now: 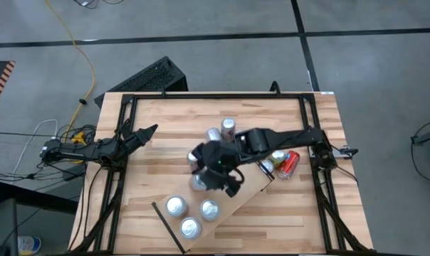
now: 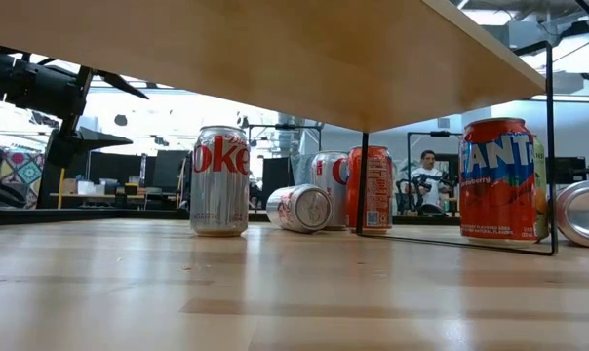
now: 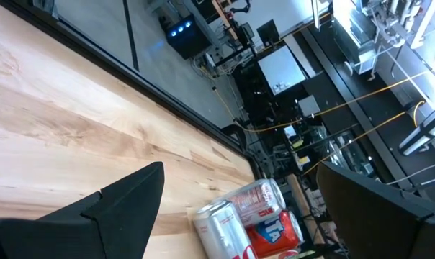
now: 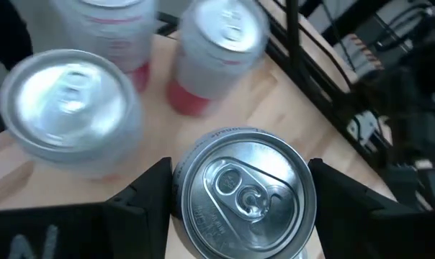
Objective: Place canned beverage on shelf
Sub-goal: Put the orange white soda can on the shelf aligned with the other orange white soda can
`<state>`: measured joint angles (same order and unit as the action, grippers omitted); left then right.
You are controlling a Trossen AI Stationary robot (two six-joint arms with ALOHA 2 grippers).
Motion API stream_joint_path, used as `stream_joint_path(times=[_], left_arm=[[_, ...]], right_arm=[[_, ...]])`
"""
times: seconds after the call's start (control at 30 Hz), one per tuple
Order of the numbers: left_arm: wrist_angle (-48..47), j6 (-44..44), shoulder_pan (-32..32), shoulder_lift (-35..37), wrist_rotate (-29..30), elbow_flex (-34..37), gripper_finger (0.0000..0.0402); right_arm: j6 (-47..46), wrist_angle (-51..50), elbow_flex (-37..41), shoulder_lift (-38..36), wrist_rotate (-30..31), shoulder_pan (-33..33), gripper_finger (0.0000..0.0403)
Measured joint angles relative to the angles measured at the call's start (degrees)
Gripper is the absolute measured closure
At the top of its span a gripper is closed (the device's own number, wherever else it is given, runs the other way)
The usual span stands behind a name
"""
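Holding a silver soda can (image 4: 243, 193) between its two dark fingers (image 4: 149, 198), the right hand (image 1: 213, 174) hangs over the back edge of the pale wooden shelf (image 1: 245, 197), which lies slantwise on the butcher-block bench (image 1: 165, 128). The fingers stand on either side of the can's upper wall, just below the rim, so the pull-tab top faces the wrist camera. Three silver cans (image 1: 176, 206) already stand upright at the shelf's lower end. More cans wait on the bench beyond, among them a red one lying on its side (image 1: 287, 164) and a red Fanta can (image 2: 497, 179). The left hand (image 1: 145, 133) idles near the bench's left rail, fingers apart. I'd judge the can stiff while sealed but thin-walled and slick, so a firm grip across the body suits it, set down level so it doesn't tip.
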<state>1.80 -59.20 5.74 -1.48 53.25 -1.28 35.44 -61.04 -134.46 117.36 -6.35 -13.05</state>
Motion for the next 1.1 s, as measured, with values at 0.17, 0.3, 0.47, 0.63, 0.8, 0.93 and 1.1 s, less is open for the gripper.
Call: stream_joint_path(times=[0.17,0.3,0.47,0.63,0.8,0.93,1.1], left_arm=[[0.0,-1.6,0.0,0.0,0.0,0.0,0.0051],[0.0,-2.0,0.0,0.0,-0.2,0.0,0.0051],[0.0,-2.4,0.0,0.0,-0.4,0.0,0.0051],[0.0,-2.4,0.0,0.0,-0.4,0.0,0.0051],[0.0,-2.3,0.0,0.0,-0.4,0.0,0.0051],[0.0,-1.6,0.0,0.0,-0.3,0.0,0.0051],[0.0,-1.7,0.0,0.0,-0.3,0.0,0.0051]], right_arm=[[-0.5,0.7,0.9,0.1,0.4,-1.9,0.0156],[-1.7,3.1,0.9,0.1,2.1,-1.4,0.0156],[-2.6,5.3,0.9,0.1,2.1,-0.1,0.0156],[-4.6,3.3,0.9,0.1,-0.8,0.1,0.0156],[-4.6,3.2,0.9,0.1,-1.8,-0.1,0.0156],[-4.0,4.0,0.7,1.4,-2.5,0.1,0.0156],[-4.0,4.5,0.8,4.5,-2.8,0.0,0.0156]])
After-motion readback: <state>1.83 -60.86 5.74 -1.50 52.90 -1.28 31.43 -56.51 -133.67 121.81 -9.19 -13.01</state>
